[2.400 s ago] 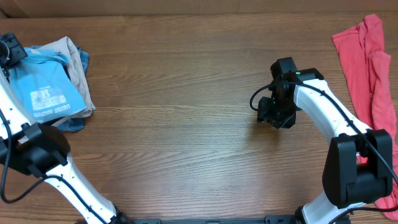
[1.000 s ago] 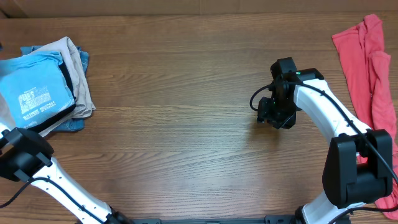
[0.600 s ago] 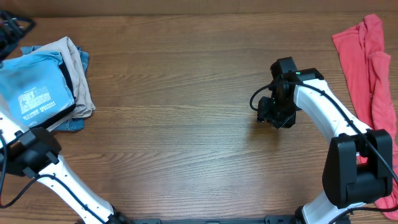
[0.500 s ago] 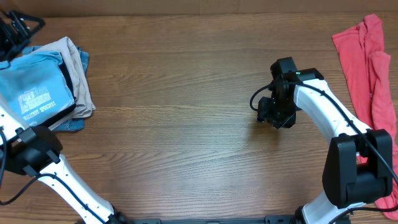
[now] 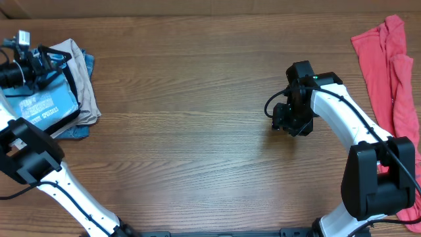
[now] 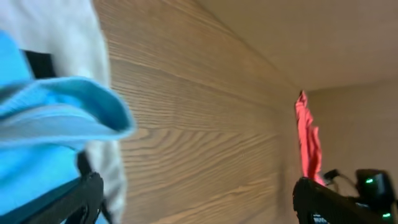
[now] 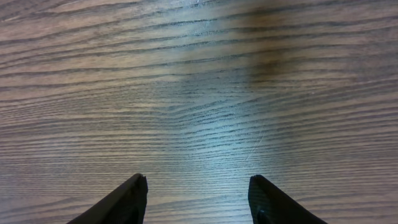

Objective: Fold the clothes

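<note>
T-shirt (image 5: 47, 105): light blue, folded, print side up; lies on top of the stack (image 5: 85, 85) of beige, denim and black garments at the far left of the table (image 5: 197, 131), with one blue fold standing proud in the left wrist view.
left gripper (image 5: 56, 56): hovers at the far side of the stack, just above the T-shirt; fingers spread wide, nothing between them.
right gripper (image 5: 284, 122): hangs over bare wood right of centre, well apart from any cloth; fingers about half spread, pinching nothing.
step in hand: most likely bringing the left gripper down to the folded T-shirt to adjust it.
doing it well: lower the open fingers over the T-shirt's raised fold; hold the fingers apart to avoid hooking the raised blue fold with either tip; no sideways drag across the stack, seemingly loose enough to slide.
risk: snagging an edge, likely to pull the fold open or tip the stack.
probably next: red garment (image 5: 381, 59), crumpled at the far right edge and seemingly not yet folded — a job nearer the right gripper.
</note>
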Robot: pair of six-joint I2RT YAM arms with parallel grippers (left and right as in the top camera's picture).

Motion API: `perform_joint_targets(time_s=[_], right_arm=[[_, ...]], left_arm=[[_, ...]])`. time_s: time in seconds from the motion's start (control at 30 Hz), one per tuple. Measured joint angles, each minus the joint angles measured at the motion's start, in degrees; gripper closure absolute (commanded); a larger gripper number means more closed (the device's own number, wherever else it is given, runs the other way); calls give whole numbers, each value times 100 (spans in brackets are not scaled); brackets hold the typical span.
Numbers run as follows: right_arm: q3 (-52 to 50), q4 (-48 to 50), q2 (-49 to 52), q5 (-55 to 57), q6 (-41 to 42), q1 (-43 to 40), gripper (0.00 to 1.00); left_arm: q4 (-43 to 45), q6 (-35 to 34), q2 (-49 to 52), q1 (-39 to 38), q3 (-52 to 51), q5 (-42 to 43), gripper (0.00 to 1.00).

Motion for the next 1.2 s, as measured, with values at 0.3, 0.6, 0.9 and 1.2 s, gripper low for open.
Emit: perform_joint_targets(time_s=[0.3, 0.6, 0.9, 1.2], right_arm=[[0, -7, 0, 0, -4, 0, 44], [0, -7, 0, 0, -17, 0, 44], [0, -22, 2, 0, -15, 0, 44], [0, -48, 2, 2, -20, 0, 43]], left_arm=[[1410, 632, 0, 195, -1115, 282, 0], [1788, 699, -13, 175, -1316, 380, 0], [2052, 1071, -205, -11, -1858, -190, 0], [2946, 1036, -584, -304, -2538, -1530, 0]])
